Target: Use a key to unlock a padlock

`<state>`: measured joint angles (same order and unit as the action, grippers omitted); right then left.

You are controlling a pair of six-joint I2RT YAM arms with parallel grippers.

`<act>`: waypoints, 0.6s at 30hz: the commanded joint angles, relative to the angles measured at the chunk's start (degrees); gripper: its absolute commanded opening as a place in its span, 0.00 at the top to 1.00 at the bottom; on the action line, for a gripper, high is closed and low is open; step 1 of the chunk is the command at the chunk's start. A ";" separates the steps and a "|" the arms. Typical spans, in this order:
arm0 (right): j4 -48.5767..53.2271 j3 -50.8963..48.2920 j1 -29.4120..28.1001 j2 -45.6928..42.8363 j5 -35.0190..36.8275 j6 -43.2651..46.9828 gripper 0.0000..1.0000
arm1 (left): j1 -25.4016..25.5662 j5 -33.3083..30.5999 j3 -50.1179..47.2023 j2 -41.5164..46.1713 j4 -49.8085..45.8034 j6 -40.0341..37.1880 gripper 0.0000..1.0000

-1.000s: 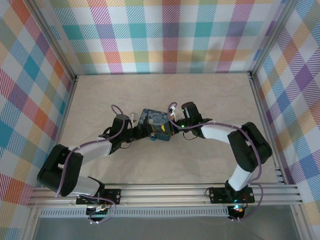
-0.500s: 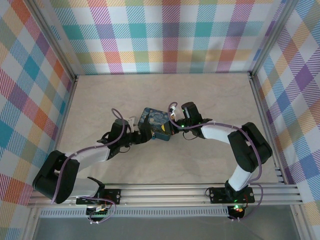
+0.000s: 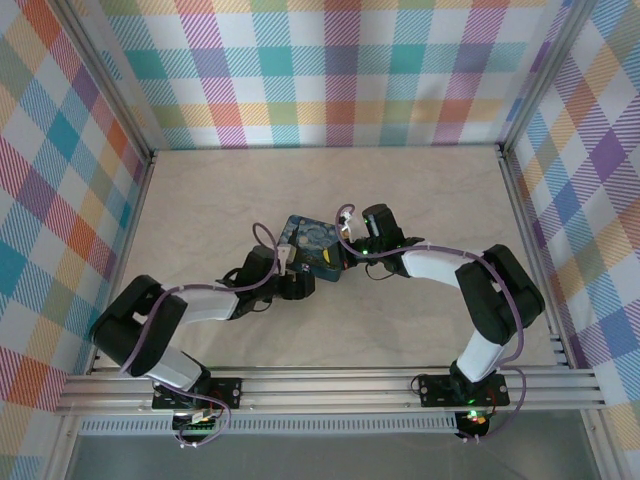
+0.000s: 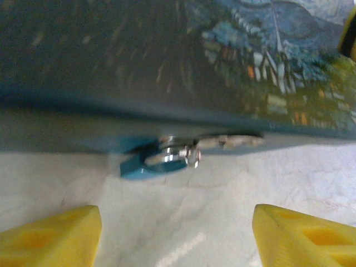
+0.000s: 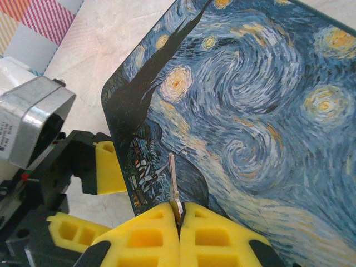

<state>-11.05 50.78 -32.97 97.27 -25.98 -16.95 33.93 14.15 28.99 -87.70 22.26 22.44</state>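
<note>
- While the left gripper (image 4: pixel 177 225) stands with fingers apart, the padlock (image 4: pixel 139 164) lies at its 12 o'clock, against the tin (image 4: pixel 167 67).
- Clamped together, the right gripper (image 5: pixel 179 217) holds the key (image 5: pixel 173 183) over the tin.

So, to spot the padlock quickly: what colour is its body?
The padlock body is bluish-teal, clearest in the left wrist view.

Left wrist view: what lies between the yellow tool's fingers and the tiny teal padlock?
Bare pale marbled tabletop up to the padlock, in the left wrist view.
</note>
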 commanded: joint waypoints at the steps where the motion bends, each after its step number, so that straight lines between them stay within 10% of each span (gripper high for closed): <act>1: 6.36 -1.13 0.10 1.80 2.96 -0.19 1.00 | 0.85 -2.32 1.94 -2.88 4.34 -2.20 0.32; 18: 5.10 -2.27 0.09 1.50 3.06 -0.28 1.00 | 3.92 -6.51 6.49 -8.98 6.26 -4.41 0.54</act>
<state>-11.20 50.76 -32.97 97.27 -25.76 -17.15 36.16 7.16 32.80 -94.19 25.58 19.68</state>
